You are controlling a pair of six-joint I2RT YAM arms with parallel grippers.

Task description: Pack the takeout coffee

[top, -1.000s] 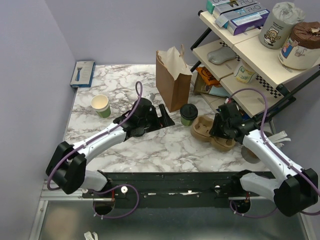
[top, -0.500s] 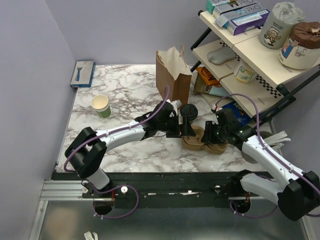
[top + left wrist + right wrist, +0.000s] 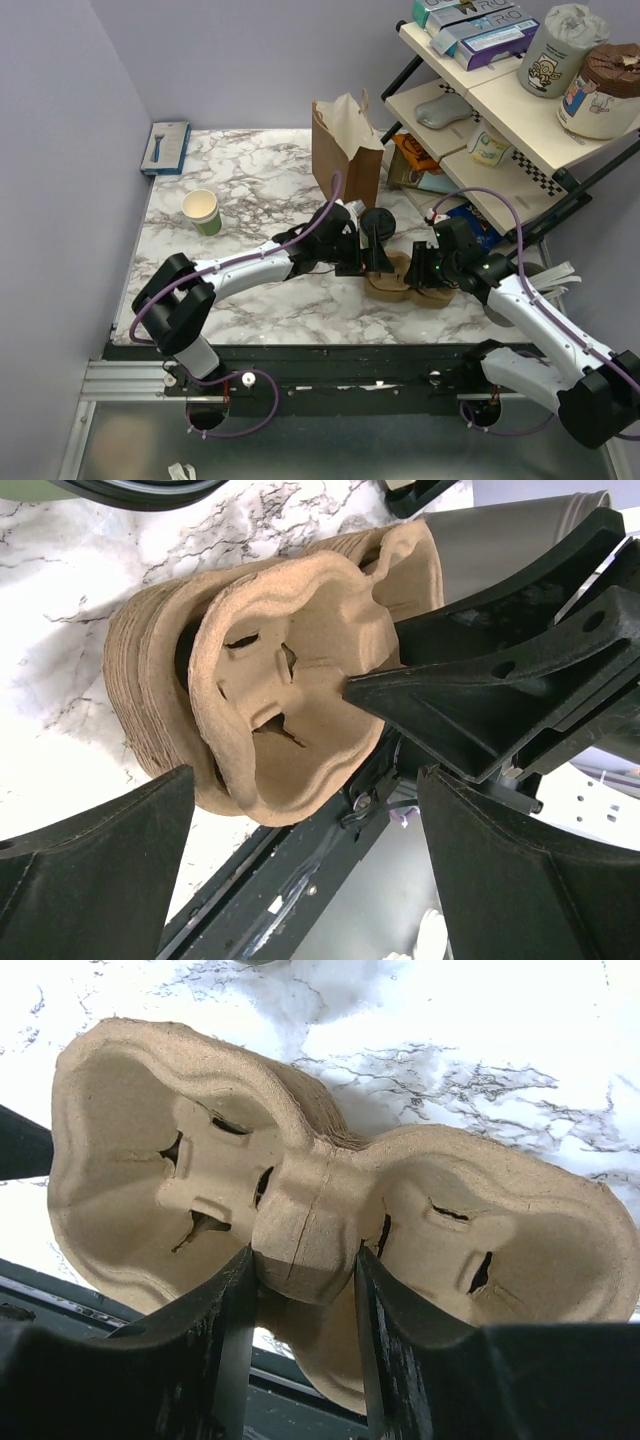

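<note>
Pulp tray [image 3: 395,284]: we saw right gripper [image 3: 300,1282] clamped on its middle ridge. Left gripper [image 3: 302,815] gaped wide at tray's left end. Coffee [image 3: 377,219] stood just beyond on table, right of bag [image 3: 347,160].

Robot lab cell: marble-print tabletop [image 3: 250,170], bare lilac walls [image 3: 60,120], cluttered supply shelf [image 3: 505,95].

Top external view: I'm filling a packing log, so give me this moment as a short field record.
Coffee: dark-green paper cup with round black lid, upright beside the brown paper bag, not packed
Tray: brown moulded-pulp cup tray, empty
Right claw: clamped on the tray's middle ridge
Left claw: open, facing the tray's end, holding nothing
Other: lidless green paper cup, far left
</note>
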